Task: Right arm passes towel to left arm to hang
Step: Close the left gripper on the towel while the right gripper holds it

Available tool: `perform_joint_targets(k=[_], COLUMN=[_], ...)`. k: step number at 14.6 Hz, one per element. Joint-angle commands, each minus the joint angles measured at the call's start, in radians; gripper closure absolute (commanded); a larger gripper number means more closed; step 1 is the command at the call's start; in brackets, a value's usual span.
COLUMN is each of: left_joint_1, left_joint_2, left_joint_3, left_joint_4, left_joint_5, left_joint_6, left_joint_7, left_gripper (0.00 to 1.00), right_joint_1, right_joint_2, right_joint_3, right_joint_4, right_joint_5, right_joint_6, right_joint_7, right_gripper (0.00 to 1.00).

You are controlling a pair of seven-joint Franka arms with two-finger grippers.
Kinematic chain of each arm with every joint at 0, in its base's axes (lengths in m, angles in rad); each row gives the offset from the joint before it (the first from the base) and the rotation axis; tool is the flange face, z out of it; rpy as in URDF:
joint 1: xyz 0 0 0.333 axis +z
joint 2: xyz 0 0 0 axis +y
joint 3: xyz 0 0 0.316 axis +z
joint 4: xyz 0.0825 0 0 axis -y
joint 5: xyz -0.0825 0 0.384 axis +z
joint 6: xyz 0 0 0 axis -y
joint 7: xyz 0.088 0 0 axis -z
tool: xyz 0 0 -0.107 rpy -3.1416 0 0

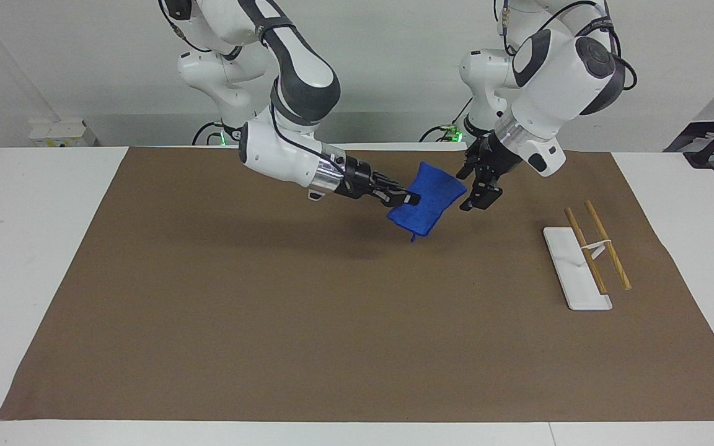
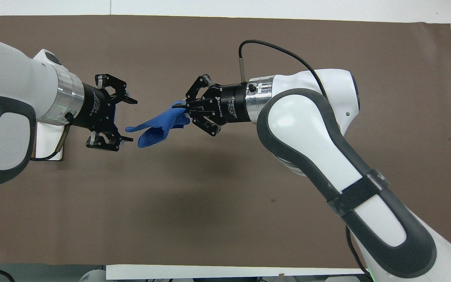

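Right now the right gripper (image 2: 184,110) has its fingertips pinched tight on one edge of the towel (image 1: 426,197), holding it up in the air over the brown mat (image 1: 270,322). The towel hangs down loose, with its little loop at the bottom. The left gripper (image 2: 127,120) is spread wide open, with nothing in it, and the free end of the towel sits just at its fingertips.

Here is what could go wrong. The towel is soft and floppy, so its end might droop out from between the left fingers before they close, and they would grab only air. If the right gripper lets go too soon, the towel would fall on the mat. If both pull at once, the towel could slip. The rack (image 1: 587,254) waits toward the left arm's end of the table.
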Motion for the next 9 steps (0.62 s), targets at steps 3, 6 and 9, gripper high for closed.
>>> perform_joint_targets(k=[3, 6, 9], left_joint_1=[0.003, 0.002, 0.002], left_joint_2=[-0.03, -0.029, -0.024], left_joint_3=[-0.037, -0.049, -0.051], left_joint_4=[-0.044, -0.054, -0.055], left_joint_5=[-0.038, -0.039, -0.039], left_joint_6=[0.086, 0.1, 0.101], left_joint_7=[0.013, 0.015, 0.01], left_gripper=[0.14, 0.16, 0.23], right_joint_1=[0.0, 0.0, 0.0], right_joint_2=[-0.023, -0.023, -0.023], right_joint_3=[0.002, 0.002, 0.003], right_joint_4=[-0.026, -0.027, -0.027], right_joint_5=[0.02, 0.02, 0.02], right_joint_6=[0.018, 0.016, 0.016], right_joint_7=[0.01, 0.01, 0.01], right_gripper=[0.99, 0.99, 0.99])
